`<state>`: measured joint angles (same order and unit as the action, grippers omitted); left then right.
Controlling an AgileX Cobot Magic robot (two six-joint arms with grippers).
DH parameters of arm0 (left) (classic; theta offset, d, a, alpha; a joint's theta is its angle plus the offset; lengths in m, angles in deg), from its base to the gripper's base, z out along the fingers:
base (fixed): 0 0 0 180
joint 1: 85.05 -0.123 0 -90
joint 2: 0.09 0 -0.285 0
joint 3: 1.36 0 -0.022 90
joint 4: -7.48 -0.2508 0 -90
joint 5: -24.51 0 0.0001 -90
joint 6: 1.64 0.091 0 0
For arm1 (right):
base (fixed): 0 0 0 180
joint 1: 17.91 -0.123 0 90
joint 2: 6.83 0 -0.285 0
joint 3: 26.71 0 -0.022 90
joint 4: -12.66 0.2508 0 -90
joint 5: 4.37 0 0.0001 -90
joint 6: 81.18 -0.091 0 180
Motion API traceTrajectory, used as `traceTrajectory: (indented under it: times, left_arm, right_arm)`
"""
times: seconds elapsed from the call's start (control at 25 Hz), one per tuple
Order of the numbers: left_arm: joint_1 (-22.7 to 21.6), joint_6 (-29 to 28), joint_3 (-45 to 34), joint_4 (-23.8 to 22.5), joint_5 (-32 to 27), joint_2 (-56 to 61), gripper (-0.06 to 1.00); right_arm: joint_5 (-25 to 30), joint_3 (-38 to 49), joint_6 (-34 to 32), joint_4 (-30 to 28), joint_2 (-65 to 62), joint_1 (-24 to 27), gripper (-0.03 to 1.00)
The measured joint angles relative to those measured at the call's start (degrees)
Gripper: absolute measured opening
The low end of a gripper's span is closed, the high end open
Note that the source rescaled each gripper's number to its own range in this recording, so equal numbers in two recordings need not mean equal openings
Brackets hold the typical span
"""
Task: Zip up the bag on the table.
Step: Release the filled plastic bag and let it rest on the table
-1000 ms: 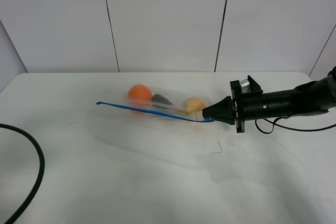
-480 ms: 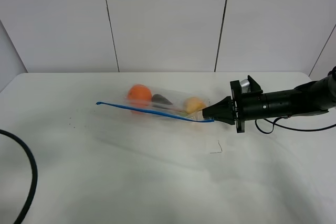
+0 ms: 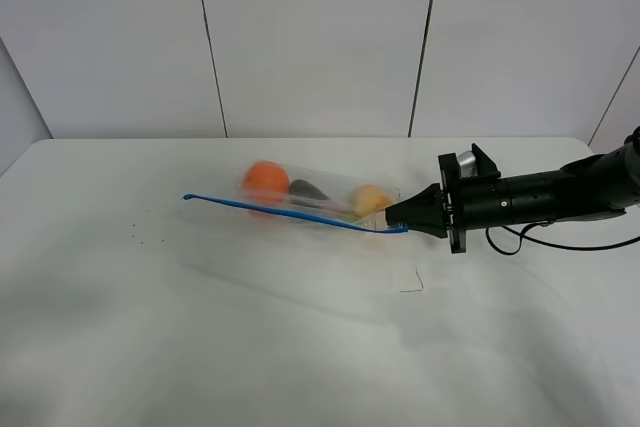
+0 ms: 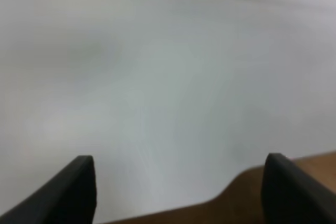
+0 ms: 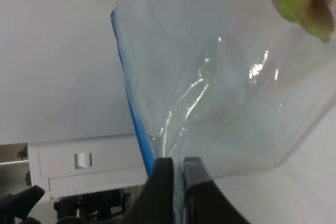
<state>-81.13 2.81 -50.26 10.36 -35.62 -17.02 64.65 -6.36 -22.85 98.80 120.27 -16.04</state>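
The clear bag (image 3: pixel 310 197) lies on the white table (image 3: pixel 300 347), its blue zipper strip (image 3: pixel 290 212) along the near edge. An orange fruit (image 3: pixel 266 180), a dark item (image 3: pixel 308 190) and a yellow fruit (image 3: pixel 370 199) show through it. My right gripper (image 3: pixel 400 219) is shut on the strip's right end. In the right wrist view its fingers (image 5: pixel 176 169) pinch the strip (image 5: pixel 134 119) and the bag (image 5: pixel 226 103). My left gripper (image 4: pixel 181 192) is open and empty over bare table (image 4: pixel 157 77). It is out of the exterior view.
A small dark mark (image 3: pixel 412 285) and some specks (image 3: pixel 140 237) lie on the table. The right arm's cable (image 3: pixel 560 244) hangs by the arm. In the left wrist view a brown surface (image 4: pixel 294 171) shows past the table's edge.
The black cable at the lower left of the exterior view has slid out of the picture. The bag and the right gripper have not moved.
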Motion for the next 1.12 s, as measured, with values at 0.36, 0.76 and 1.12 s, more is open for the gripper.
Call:
traceTrajectory:
  times: [0.36,0.76,1.12]
  left_arm:
    - [-1.22,0.00,0.00,0.81,-0.04,9.21,0.97]
    - [-1.22,-0.09,-0.10,1.56,-0.04,9.26,0.97]
    - [-1.22,-2.45,-0.10,-0.27,-0.04,9.26,0.97]
  right_arm:
    - [0.00,0.00,0.00,0.00,0.00,0.00,0.00]
    - [0.00,0.00,0.00,0.00,0.00,0.00,0.00]
    - [0.00,0.00,0.00,-0.04,0.00,0.00,0.00]
